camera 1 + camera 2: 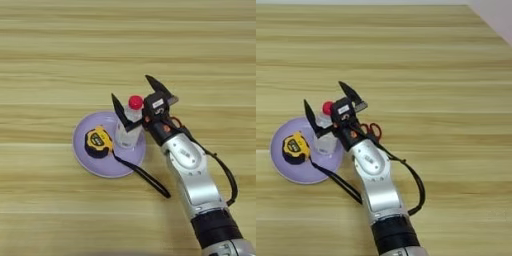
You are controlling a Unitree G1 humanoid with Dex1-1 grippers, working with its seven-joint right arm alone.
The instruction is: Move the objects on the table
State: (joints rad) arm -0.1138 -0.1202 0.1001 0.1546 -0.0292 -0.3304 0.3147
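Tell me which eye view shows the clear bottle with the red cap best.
The left eye view: the clear plastic bottle with the red cap stands mostly visible on the round purple plate, between the open black fingers. In the right eye view, the gripper hides more of it.

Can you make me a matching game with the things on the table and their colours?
Things:
1. plate
2. tape measure
3. bottle cap
4. scissors handles

Colours and places:
A. red, on top of the clear bottle standing on the plate
B. yellow and black, lying on the plate
C. light purple, flat on the wooden table
D. red, peeking out on the table beside the arm

Pairs: 1-C, 2-B, 3-A, 4-D

The right gripper has its jaws spread wide on either side of the bottle.
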